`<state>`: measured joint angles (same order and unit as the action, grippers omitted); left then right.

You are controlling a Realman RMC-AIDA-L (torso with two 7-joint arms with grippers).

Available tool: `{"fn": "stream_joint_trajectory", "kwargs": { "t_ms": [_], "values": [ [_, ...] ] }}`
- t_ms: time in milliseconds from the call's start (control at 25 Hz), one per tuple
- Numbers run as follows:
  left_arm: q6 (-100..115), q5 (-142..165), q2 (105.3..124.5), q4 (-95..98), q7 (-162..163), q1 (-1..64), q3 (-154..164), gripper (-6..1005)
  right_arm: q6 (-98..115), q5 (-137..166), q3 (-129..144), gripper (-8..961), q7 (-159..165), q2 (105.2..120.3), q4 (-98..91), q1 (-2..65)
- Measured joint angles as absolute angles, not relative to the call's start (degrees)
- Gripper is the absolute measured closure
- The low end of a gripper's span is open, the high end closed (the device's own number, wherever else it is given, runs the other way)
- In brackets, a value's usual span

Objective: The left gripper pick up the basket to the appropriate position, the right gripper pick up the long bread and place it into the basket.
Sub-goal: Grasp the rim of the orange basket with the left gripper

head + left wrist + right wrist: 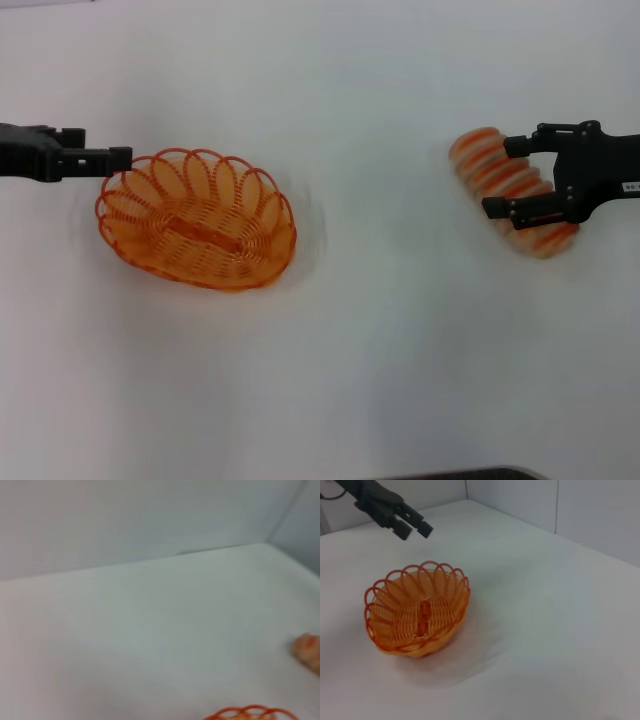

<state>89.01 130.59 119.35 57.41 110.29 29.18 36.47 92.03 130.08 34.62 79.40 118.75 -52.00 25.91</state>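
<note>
The orange wire basket [195, 218] stands empty on the white table at the left; it also shows in the right wrist view [417, 612], and its rim shows in the left wrist view [252, 712]. My left gripper [120, 157] is at the basket's far-left rim; in the right wrist view [415, 529] it hovers above and behind the basket, apart from it, with its fingers wide apart and empty. The long bread [522, 188], tan with orange stripes, lies at the right. My right gripper [505, 177] has one finger on each side of it, wide open. One end of the bread shows in the left wrist view [307, 650].
The white table [380, 330] stretches between the basket and the bread. Pale walls meet the table's far edge [520, 525] behind it. A dark edge [470, 473] shows at the bottom of the head view.
</note>
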Motion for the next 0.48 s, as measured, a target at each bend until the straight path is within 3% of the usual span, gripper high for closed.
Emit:
{"fn": "stream_joint_trajectory", "kwargs": {
  "t_ms": [160,480],
  "values": [
    [86.79,136.33,118.34,58.57,120.78,31.59,38.88,111,92.29,130.08,34.57,23,79.42,118.69,-52.02,25.99],
    [86.87,147.66,118.51,62.66,133.4,35.61,45.03,114,92.56,130.07,34.38,23,79.45,118.57,-52.04,26.01]
  ]
}}
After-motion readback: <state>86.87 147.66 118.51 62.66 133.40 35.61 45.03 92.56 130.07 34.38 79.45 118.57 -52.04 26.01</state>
